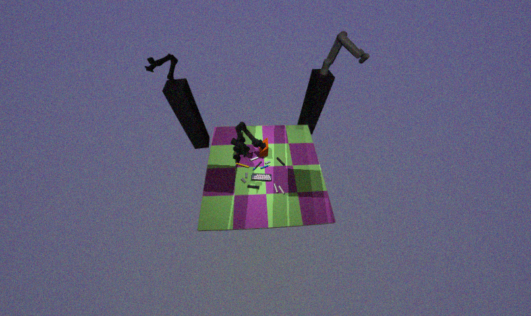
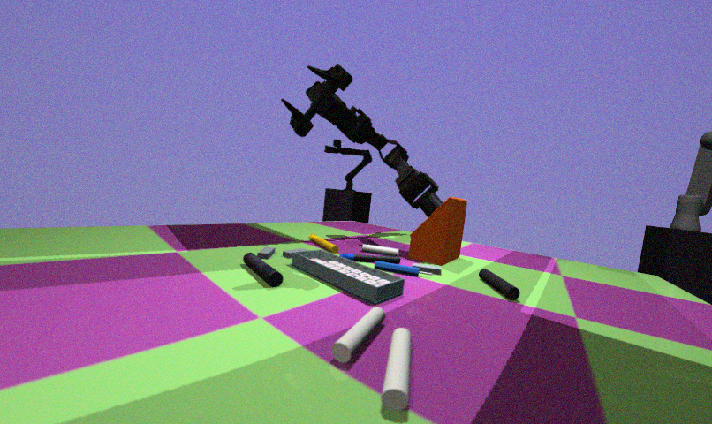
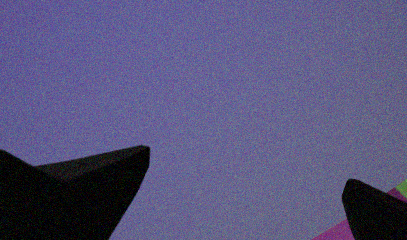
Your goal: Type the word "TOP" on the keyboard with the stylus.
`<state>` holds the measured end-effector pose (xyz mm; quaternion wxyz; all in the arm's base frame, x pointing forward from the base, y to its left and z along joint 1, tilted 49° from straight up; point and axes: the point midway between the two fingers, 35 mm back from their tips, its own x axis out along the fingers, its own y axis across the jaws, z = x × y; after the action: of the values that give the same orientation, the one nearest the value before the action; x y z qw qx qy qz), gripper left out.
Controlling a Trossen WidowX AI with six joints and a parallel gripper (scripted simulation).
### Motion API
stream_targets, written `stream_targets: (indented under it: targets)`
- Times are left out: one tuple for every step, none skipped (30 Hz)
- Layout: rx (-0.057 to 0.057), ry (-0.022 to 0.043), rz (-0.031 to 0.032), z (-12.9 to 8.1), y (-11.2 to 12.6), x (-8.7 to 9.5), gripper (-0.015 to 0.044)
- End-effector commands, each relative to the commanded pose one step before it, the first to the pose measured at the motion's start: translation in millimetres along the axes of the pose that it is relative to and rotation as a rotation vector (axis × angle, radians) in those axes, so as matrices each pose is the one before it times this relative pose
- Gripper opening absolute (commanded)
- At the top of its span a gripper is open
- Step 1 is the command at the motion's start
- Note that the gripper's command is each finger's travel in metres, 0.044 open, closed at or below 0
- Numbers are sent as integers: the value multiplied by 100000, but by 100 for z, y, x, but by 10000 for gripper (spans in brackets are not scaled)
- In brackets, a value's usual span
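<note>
A grey keyboard (image 1: 261,177) (image 2: 349,273) with pale keys lies near the middle of the checkered desk (image 1: 217,213) (image 2: 87,309). Several thin pen-like sticks lie just behind it: a yellow one (image 1: 242,165) (image 2: 322,242), a white one (image 1: 254,158) (image 2: 380,248), a blue one (image 1: 265,166) (image 2: 397,268) and a dark one (image 2: 370,258). I cannot tell which of them is the stylus. My gripper (image 2: 297,85) (image 3: 247,173) is open and empty, raised high above the desk behind the keyboard, with nothing between its fingers.
An orange wedge (image 1: 263,149) (image 2: 438,230) stands in front of my arm's base. Two black cylinders (image 2: 262,268) (image 2: 499,283) flank the keyboard. Two white cylinders (image 2: 358,326) (image 2: 397,367) lie in front of it. Dark pillars with other arms (image 1: 186,111) (image 1: 317,97) stand behind the desk.
</note>
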<state>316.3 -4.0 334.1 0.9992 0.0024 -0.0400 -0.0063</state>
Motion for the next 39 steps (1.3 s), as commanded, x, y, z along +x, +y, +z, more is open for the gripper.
stream_targets:
  targets:
    - [268,1083,-394,-226,-48,170,414]
    - [772,3243,-1199,-680,-143,505,388]
    - [1173,5381,-2054,-1132,-233,835,361]
    - [1224,6424,-2563,-1346,-272,1005,335]
    - [1021,6368,-2667,-1324,-260,1015,309]
    - [819,6305,-2771,-1300,-248,1024,283]
    - [618,6233,-2875,-1275,-235,1031,256]
    - [418,6154,-2978,-1250,-220,1037,230]
    - [337,5993,-2990,-1204,-172,1035,204]
    - [139,5896,-3100,-1179,-157,1038,177]
    - [-56,5789,-3207,-1152,-141,1039,151]
    - [-249,5675,-3313,-1124,-124,1039,125]
    - [-439,5553,-3416,-1096,-106,1037,99]
    - [-626,5424,-3517,-1068,-87,1033,72]
    - [-811,5288,-3614,-1039,-67,1028,46]
    - [-991,5144,-3708,-1009,-46,1022,20]
    - [-1168,4994,-3797,-979,-25,1013,0]
    - [-1341,4838,-3884,-948,-3,1004,0]
    - [-1510,4676,-3965,-918,20,992,0]
    - [-1675,4508,-4042,-886,43,979,0]
    - [-1836,4335,-4114,-855,68,965,0]
    - [-1992,4158,-4181,-823,92,949,0]
    - [-2144,3975,-4242,-791,117,931,0]
    - [-2292,3789,-4297,-759,143,912,0]
    - [-2434,3598,-4346,-727,169,892,0]
    - [-2572,3405,-4390,-694,196,870,0]
    - [-2705,3209,-4427,-662,222,847,0]
    - [-2834,3011,-4458,-629,249,823,0]
    - [-2958,2810,-4482,-596,277,797,0]
    - [-3076,2608,-4499,-563,304,770,0]
    - [-2639,2009,-3740,-440,277,618,0]
    - [-1620,1138,-2246,-251,179,361,0]
    - [-546,368,-749,-81,63,119,0]
    - [0,0,0,0,0,0,0]
    - [0,0,0,0,0,0,0]
    - [0,0,0,0,0,0,0]
    - [0,0,0,0,0,0,0]
    - [0,0,0,0,0,0,0]
    - [0,0,0,0,0,0,0]
